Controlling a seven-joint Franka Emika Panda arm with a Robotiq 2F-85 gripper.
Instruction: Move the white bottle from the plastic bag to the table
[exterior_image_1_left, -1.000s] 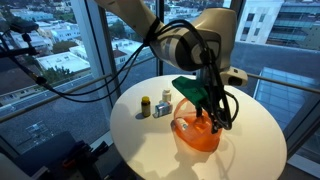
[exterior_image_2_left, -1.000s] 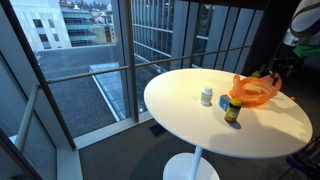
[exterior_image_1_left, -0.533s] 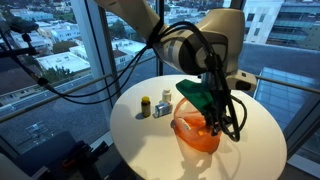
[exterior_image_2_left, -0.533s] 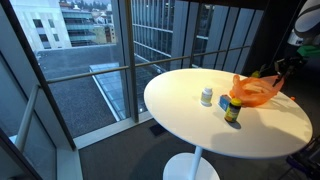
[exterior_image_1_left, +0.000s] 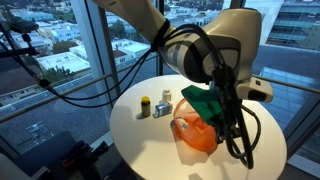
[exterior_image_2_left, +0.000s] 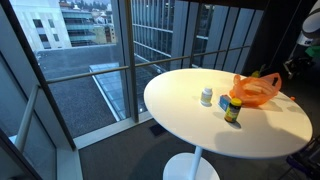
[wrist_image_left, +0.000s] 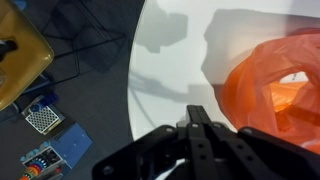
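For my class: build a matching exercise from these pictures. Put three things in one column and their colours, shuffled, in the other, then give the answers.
Things:
1. plastic bag
2. table
3. bottle lid

Colours:
A. white
B. yellow
C. orange

Pairs: 1-C, 2-A, 3-B

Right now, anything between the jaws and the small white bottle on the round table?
Yes: the crumpled orange plastic bag lies on the round white table between the jaws and the small white bottle. The jaws sit higher, so passing over looks possible.
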